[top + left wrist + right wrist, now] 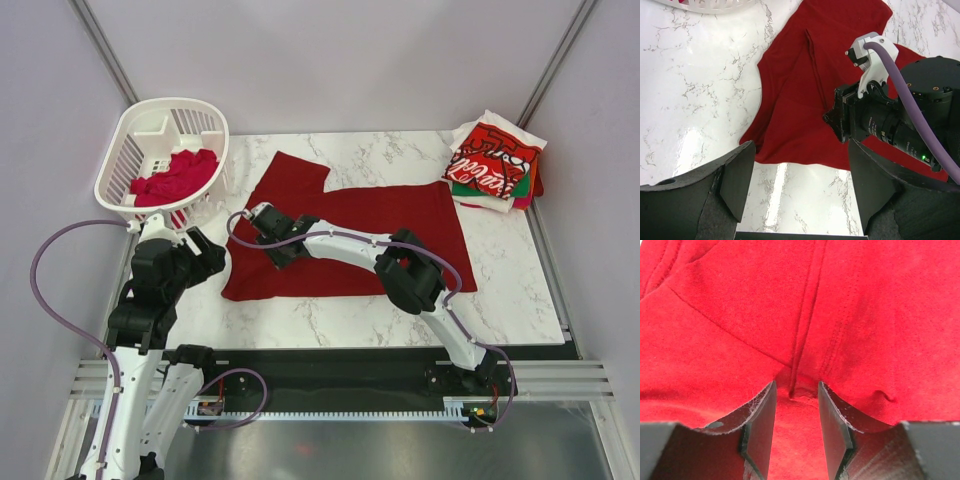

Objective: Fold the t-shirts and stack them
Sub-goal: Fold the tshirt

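A dark red t-shirt (380,215) (795,100) (740,315) lies spread flat across the middle of the marble table. My right gripper (272,252) (832,120) (795,390) reaches across to the shirt's left part. It presses down on the cloth with its jaws partly apart, astride a raised seam fold. My left gripper (205,252) (800,170) hangs open over bare table just off the shirt's near left edge, holding nothing. Folded t-shirts (495,165) are stacked at the back right, a red one with white Coca-Cola script on top.
A white slotted basket (150,140) (705,5) stands at the back left with crumpled red t-shirts (175,178) inside, close behind my left arm. Grey walls enclose the table on three sides. Bare marble (330,320) shows along the near edge.
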Robot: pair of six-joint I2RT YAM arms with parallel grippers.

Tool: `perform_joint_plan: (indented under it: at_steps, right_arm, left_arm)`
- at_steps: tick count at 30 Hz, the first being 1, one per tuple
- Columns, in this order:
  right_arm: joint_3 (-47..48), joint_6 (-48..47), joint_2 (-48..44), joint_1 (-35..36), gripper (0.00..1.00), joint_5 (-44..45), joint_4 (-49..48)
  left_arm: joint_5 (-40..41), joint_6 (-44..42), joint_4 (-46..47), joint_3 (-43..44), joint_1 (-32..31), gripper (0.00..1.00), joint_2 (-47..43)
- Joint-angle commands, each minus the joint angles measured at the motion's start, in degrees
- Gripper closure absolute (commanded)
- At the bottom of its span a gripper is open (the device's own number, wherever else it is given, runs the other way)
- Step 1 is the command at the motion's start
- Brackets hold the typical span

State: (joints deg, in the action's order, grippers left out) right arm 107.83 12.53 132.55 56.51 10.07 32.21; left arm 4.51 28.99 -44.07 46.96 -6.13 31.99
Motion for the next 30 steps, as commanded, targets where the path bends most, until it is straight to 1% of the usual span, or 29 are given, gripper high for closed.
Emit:
perform_joint_plan:
  at_steps: [1,5,9,14,15,20,24,28,29,30]
  right_arm:
    - [1.94,-0.93,-0.19,0.0,0.55,1.98,0.05]
    - [2.03,-0.76,0.43,0.0,0.67,1.98,0.14]
    - [1.77,-1.02,0.43,0.09,0.76,2.5,0.22]
    - [1.94,-1.46,0.08,-0.35,0.98,3.12,0.23]
    - [2.03,-1.46,-0.53,-0.52,1.0,3.12,0.23]
    - [4.14,-1.81,-3.0,-2.72,1.0,3.82,0.75]
    - [5.63,-1.29,-5.37,-7.19,1.0,3.3,1.02]
    - [7.39,-1.2,-5.55,-10.98,1.0,3.12,1.19]
    - [7.92,-1.46,-4.85,-11.59,0.98,3.03,1.19]
    - [8.96,-1.63,-4.41,-12.82,0.91,3.2,1.28]
  left_arm:
    - [1.38,-1.84,1.01,-0.03,-0.02,0.19,0.09]
    - [1.46,-1.84,1.01,-0.03,-0.02,0.19,0.27]
    - [1.46,-1.84,0.92,-0.03,-0.02,0.19,0.27]
    - [0.85,-2.01,1.01,0.41,-0.02,0.18,0.18]
    - [0.59,-2.1,0.92,0.41,0.07,0.17,0.01]
    - [0.41,-2.19,1.01,0.5,-0.02,0.13,-0.08]
    - [0.41,-2.28,0.92,0.5,-0.02,0.13,-0.17]
    - [0.41,-2.27,1.01,0.5,0.07,0.13,0.18]
    - [0.41,-2.27,1.01,0.59,-0.02,0.13,0.44]
    - [0.41,-2.27,1.01,0.5,-0.02,0.13,0.62]
